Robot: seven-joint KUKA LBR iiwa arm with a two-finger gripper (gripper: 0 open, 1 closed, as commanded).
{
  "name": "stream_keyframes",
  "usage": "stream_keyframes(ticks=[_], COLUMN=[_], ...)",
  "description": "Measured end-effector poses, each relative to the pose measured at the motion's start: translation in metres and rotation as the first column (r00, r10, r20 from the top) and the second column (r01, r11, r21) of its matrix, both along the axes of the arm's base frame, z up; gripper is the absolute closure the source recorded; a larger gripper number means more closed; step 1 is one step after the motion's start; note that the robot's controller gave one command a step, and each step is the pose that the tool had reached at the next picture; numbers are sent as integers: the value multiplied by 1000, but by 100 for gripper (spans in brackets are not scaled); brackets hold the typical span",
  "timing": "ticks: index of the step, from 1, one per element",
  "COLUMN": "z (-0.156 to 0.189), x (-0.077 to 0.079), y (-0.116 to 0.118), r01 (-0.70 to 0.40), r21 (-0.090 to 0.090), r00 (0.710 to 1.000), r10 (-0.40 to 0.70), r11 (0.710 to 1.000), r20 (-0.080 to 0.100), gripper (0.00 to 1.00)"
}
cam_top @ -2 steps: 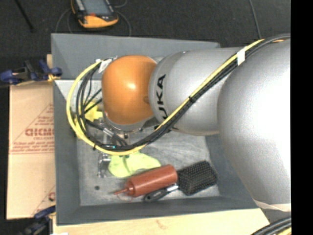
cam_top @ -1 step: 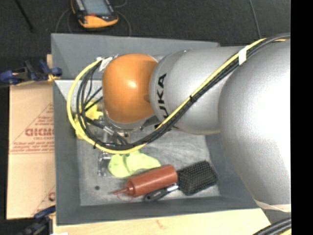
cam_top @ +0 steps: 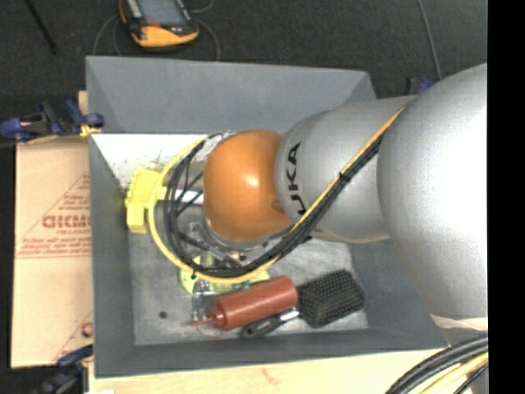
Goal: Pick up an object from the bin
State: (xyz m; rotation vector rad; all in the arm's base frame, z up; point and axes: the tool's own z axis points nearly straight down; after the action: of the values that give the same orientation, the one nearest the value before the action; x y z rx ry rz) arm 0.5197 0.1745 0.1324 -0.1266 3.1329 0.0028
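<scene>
Jaws beside red cylinder [cam_top: 254, 301]

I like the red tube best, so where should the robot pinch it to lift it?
Probably round the middle of the red tube, coming straight down from above. It lies flat on the bin floor, long and round, so a pinch would fit across its narrow width. Its right end is beside the black brush, so the middle looks freest.
</scene>
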Motion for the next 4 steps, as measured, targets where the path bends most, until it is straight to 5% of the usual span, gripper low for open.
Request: stream_keyframes(ticks=[1,2,3,4], z=[-54,-54,57,57], x=[24,24,29,29], y=[-32,-32,-30,-30], r01=[-201,-200,-185,-185], r21=[-1,0,-1,-1], r00=[980,980,983,983], r10=[201,200,185,185], r11=[980,980,983,983], r20=[-4,-4,-2,-3], gripper=[100,100,100,100])
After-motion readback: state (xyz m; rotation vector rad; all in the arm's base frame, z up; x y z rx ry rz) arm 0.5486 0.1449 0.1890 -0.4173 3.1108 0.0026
